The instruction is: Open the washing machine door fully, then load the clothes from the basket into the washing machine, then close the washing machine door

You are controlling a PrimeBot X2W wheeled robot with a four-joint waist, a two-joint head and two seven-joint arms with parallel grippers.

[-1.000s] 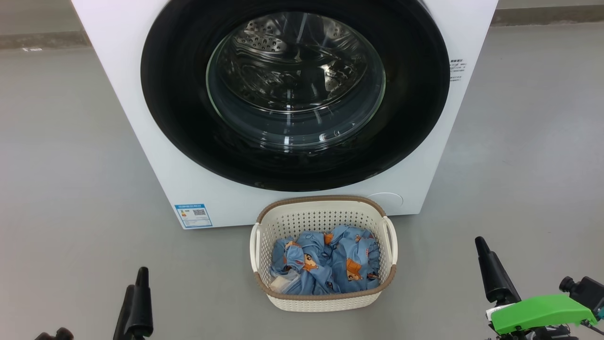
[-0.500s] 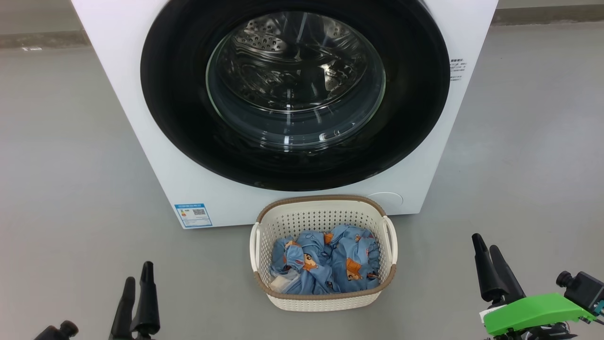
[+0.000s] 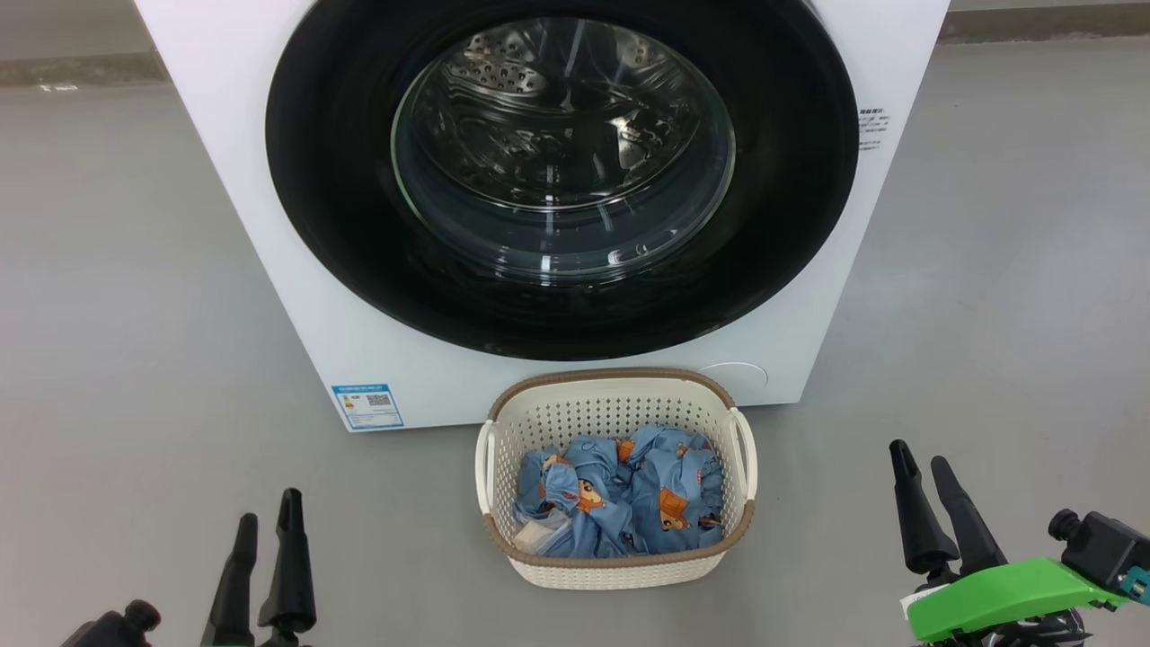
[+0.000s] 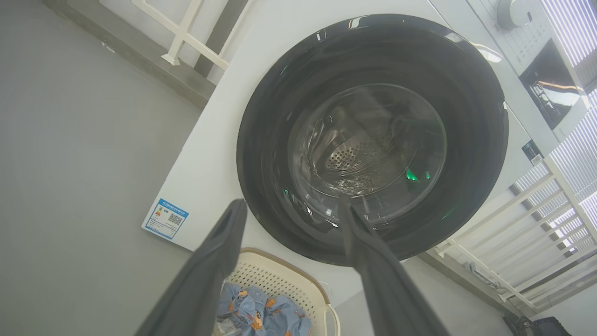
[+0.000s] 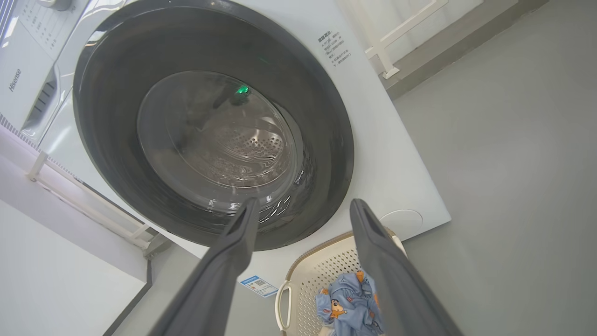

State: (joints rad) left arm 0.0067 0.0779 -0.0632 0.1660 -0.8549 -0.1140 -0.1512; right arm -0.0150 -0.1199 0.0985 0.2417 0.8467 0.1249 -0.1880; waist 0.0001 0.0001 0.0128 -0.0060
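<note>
The white washing machine [image 3: 269, 270] stands ahead, its round black washing machine door [image 3: 341, 225] closed flat against the front, steel drum visible through the glass. On the floor in front sits the cream basket [image 3: 620, 571] holding blue clothes [image 3: 629, 503] with orange figures. My left gripper [image 3: 268, 505] is at the lower left, open and empty, well left of the basket. My right gripper [image 3: 918, 457] is at the lower right, open and empty, right of the basket. In the wrist views, the left gripper [image 4: 291, 205] and right gripper [image 5: 303, 205] point at the door [image 4: 270, 140] [image 5: 107, 116].
Bare grey floor [image 3: 117, 314] spreads on both sides of the machine. A white railing [image 4: 536, 224] stands beside the machine, and another white railing [image 5: 392, 42] shows behind it. A blue label sticker [image 3: 367, 406] is low on the machine's front.
Both grippers have risen a little higher in the head view, each with two fingers now seen apart. The head camera has tipped slightly. Door, basket and clothes have not moved.
</note>
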